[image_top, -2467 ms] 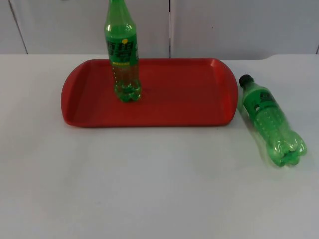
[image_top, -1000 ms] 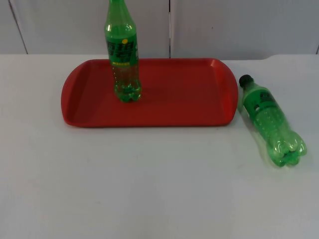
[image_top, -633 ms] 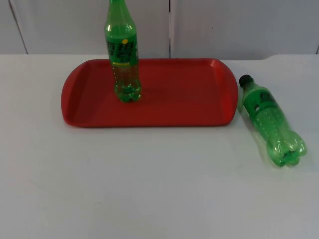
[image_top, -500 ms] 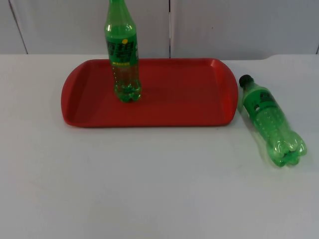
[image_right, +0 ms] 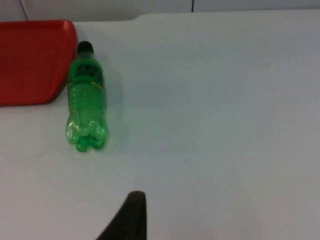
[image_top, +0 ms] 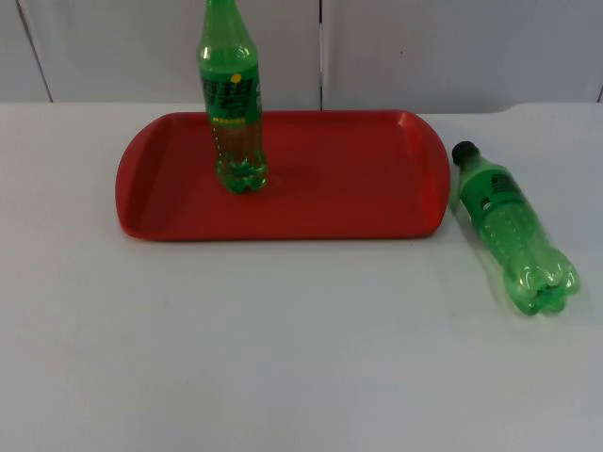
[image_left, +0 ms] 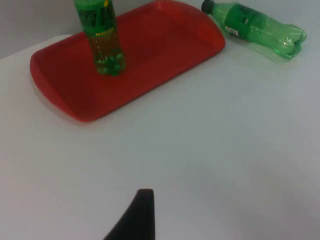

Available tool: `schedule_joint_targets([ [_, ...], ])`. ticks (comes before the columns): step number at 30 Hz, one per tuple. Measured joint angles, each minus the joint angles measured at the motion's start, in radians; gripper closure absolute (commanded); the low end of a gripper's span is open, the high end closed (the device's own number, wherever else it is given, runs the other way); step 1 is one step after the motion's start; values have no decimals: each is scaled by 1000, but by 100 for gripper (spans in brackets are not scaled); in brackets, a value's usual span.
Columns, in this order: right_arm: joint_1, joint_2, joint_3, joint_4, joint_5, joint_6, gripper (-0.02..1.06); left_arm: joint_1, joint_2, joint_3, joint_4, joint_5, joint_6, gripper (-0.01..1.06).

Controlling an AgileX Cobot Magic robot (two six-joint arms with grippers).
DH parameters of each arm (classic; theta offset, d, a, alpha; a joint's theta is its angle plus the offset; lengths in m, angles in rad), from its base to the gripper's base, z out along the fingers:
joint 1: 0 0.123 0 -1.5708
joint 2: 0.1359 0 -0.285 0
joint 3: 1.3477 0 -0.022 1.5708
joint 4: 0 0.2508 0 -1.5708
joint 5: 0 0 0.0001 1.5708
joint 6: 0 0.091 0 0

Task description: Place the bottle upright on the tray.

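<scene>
A red tray (image_top: 358,202) lies at the back of the white table. One green bottle (image_top: 232,104) stands upright on its left half. A second green bottle (image_top: 509,226) with a black cap lies on its side on the table just right of the tray, cap pointing toward the back. The left wrist view takes in the tray (image_left: 150,55), the standing bottle (image_left: 102,40) and the lying bottle (image_left: 255,27); my left gripper (image_left: 140,215) hangs over bare table well short of them. My right gripper (image_right: 131,215) hangs over bare table, the lying bottle (image_right: 86,102) some way ahead beside the tray's end (image_right: 30,60).
White table top (image_top: 283,358) stretches wide in front of the tray. The grey partition wall (image_top: 452,47) closes off the back.
</scene>
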Motion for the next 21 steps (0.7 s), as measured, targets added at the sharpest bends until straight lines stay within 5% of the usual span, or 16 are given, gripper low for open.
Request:
schedule_joint_targets([
  [21, 0, 0, 0, 0, 0, 0, -1, 0, 0, 0, 5, 0, -18, 0],
])
